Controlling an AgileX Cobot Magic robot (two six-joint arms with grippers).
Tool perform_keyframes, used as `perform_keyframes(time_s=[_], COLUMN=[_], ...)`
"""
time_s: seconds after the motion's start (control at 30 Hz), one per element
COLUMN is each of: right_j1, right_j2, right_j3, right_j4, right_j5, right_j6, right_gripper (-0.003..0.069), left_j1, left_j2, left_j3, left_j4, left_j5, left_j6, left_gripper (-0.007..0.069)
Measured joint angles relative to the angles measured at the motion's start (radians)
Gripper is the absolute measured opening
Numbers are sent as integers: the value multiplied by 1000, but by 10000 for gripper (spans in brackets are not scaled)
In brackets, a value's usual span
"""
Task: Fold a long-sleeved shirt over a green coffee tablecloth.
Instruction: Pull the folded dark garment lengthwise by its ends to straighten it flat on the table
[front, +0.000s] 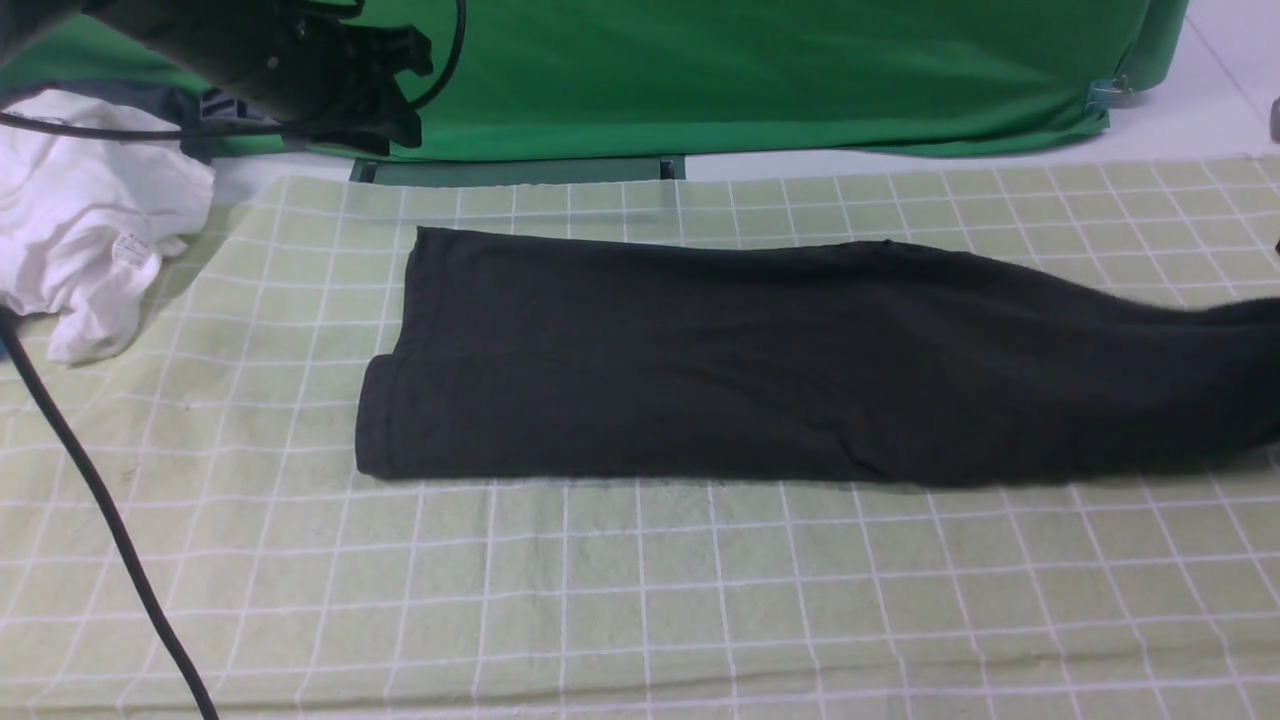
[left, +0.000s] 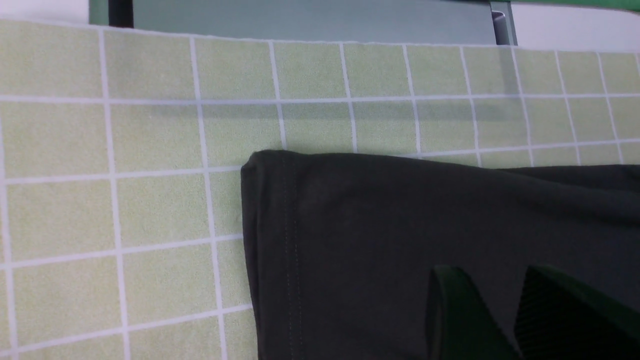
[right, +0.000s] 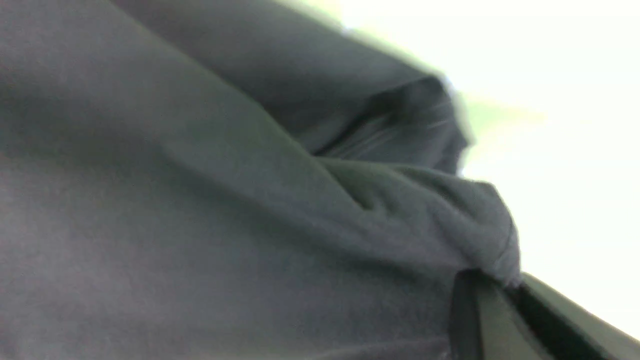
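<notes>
The long-sleeved shirt (front: 700, 360) lies folded into a long dark strip across the green coffee tablecloth (front: 600, 580); its right end lifts toward the frame's right edge. No print or label shows. My left gripper (front: 405, 95) hangs raised at the back left, beyond the shirt's left end. In the left wrist view this gripper (left: 492, 280) is open above the shirt (left: 425, 225), nothing between its fingers. The right gripper (right: 507, 290) is out of the front view; in its wrist view it is shut on a bunched fold of the shirt (right: 200, 225).
A crumpled white garment (front: 80, 220) lies at the left edge of the cloth. Bright green plain fabric (front: 750, 70) hangs along the back. A black cable (front: 90, 480) runs diagonally over the front left. A grey-green bar (front: 515, 170) sits at the cloth's far edge.
</notes>
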Motion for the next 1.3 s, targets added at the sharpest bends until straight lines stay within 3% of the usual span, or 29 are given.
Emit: perform_keyframes(time_s=[0.17,0.3,0.4,0.47,0.57,0.77,1.0,1.3], right_j1=[-11,-11,-11,-11,-11,-29,-47,-47], right_j2=[14,53,95,98,98,71,101,195], right_j3=[-1,-1,-1,-6,-47,-107,-2,47], right_j4=[-23,-36,-48,-49,-61,-13,94,90], right_j5=[-70,-158,-189,-174,-101,60,68,6], right_j6=[0,0,2,23,66,158,128,97], right_gripper=[43,147,388,512,596,595,594,591], left_j1=[0,0,0,0,0,0,0,0], left_j2=[0,0,1,1,1,3,3,3], left_j3=[0,0,0,0,0,0,0,0], left_j4=[0,1,0,0,0,-1,-2,-5], left_j5=[-1,-2,-2,-2,-2,-2,-9,-10], left_j6=[-10,-15,-15,-15,-15,-15,-15,-15], left_gripper=[197,203,207,211,215,225,233,239])
